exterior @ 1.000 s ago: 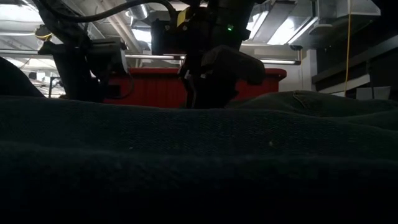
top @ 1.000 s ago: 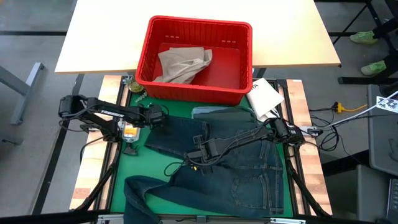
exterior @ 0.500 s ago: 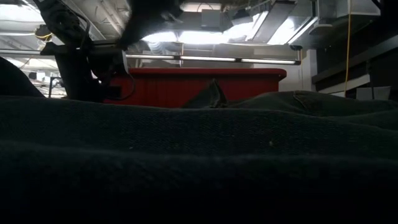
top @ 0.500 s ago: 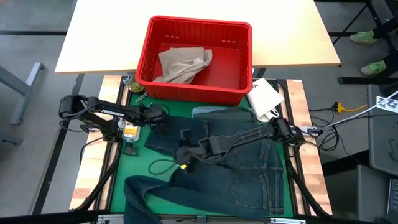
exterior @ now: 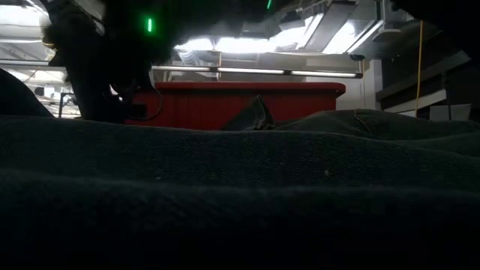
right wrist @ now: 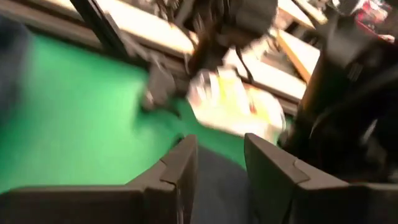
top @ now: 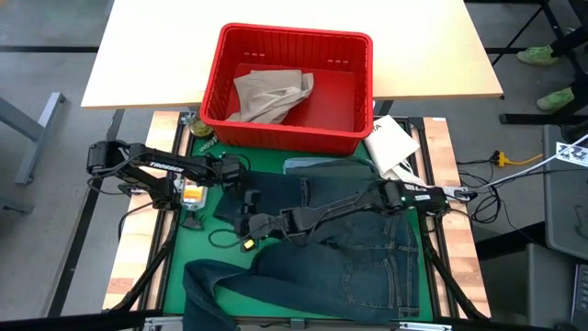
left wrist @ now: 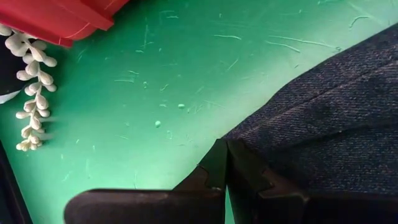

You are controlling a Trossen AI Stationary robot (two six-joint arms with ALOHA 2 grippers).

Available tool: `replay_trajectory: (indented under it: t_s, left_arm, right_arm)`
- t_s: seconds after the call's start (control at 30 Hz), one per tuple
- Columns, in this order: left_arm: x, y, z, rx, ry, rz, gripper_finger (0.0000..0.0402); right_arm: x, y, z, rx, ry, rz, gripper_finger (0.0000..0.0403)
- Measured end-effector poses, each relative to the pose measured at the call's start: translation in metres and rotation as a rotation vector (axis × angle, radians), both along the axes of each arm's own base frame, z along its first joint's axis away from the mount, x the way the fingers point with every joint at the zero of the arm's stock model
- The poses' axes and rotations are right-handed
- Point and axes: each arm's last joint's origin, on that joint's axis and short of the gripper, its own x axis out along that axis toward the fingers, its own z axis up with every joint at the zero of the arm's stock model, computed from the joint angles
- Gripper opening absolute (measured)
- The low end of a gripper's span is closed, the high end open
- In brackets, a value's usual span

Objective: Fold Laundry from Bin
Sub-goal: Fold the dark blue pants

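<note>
Jeans point(top: 340, 248) lying spread on green mat point(top: 197, 244) before bin point(top: 287, 87). Left gripper point(left wrist: 225, 163) beside jeans edge, jaws pressed together. Right gripper point(top: 250, 223) hovering, jaws spread, empty. Advice: keeping edge taut, folding flat.

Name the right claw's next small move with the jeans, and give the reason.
Probably lower and close on the jeans edge. The right claw hovers over the jeans' upper-left corner with its fingers parted and nothing between them, while the left claw sits shut at the denim's edge on the green mat.
</note>
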Motion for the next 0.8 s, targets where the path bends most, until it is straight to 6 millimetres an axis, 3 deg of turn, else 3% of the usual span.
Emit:
replay_trajectory:
  t_s: [0.37,0.53,0.8]
  left_arm:
    - [0.0,0.0,0.0,-0.003,0.0,-0.001,0.0]
    - [0.0,0.0,0.0,0.002,0.012,-0.022,0.0]
    - [-0.002,0.006,0.0,0.041,0.066,-0.065,0.0]
  right_arm:
    - [0.012,-0.029,-0.069,0.201,0.106,0.006,0.0133]
    - [0.01,-0.03,-0.083,0.325,0.179,0.053,0.0133]
    - [0.008,-0.026,-0.085,0.418,0.261,0.197,0.011]
